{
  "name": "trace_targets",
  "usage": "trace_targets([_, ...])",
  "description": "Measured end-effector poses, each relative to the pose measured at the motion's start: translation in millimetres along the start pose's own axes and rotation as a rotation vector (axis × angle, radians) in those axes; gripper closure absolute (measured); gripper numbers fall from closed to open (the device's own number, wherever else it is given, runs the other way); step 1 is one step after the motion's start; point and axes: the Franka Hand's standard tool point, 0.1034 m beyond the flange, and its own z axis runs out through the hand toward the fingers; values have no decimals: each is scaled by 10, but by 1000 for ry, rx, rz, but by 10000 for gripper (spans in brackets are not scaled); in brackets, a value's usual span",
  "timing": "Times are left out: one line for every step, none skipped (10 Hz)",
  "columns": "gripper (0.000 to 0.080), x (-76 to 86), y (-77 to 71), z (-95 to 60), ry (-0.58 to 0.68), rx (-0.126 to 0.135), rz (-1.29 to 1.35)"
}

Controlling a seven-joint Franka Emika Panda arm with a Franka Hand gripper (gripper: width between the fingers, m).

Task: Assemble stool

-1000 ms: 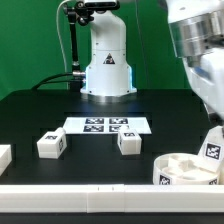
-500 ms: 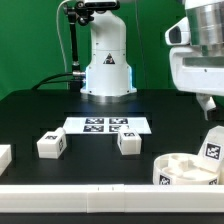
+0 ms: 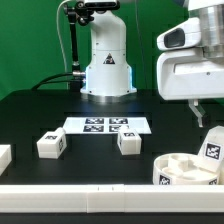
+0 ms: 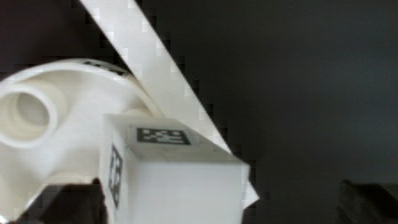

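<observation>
Gripper (image 3: 208,108) hangs high above the black table (image 3: 30,115); fingers (image 4: 59,204) spread wide with nothing clamped between them, so released. Seat (image 3: 186,168) lies flat below the gripper, a little toward the exterior view's left. Upright leg (image 3: 213,146) stands almost straight under the gripper at the seat's rim, tag facing up in the wrist view; touching or just beside, hard to tell. Nearer leg (image 3: 128,142) and farther leg (image 3: 52,145) sit well apart from the gripper, off to the exterior view's left. Marker board (image 3: 108,125) lies just behind them. White strip (image 4: 151,60) crosses the wrist view diagonally beside the seat.
</observation>
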Motion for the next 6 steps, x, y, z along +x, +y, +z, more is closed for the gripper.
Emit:
trace_targets([151,-13,-9,9,18,5,-121])
trace_targets([151,-22,-15,24,34,9,-150])
trace_targets([151,-10,3,25,35,6,-231])
trace_targets([151,-4,12,26,36,4,-272])
trace_targets([151,1,24,31,38,-8,-382])
trace_targets([151,4,31,45,45,-42,-543])
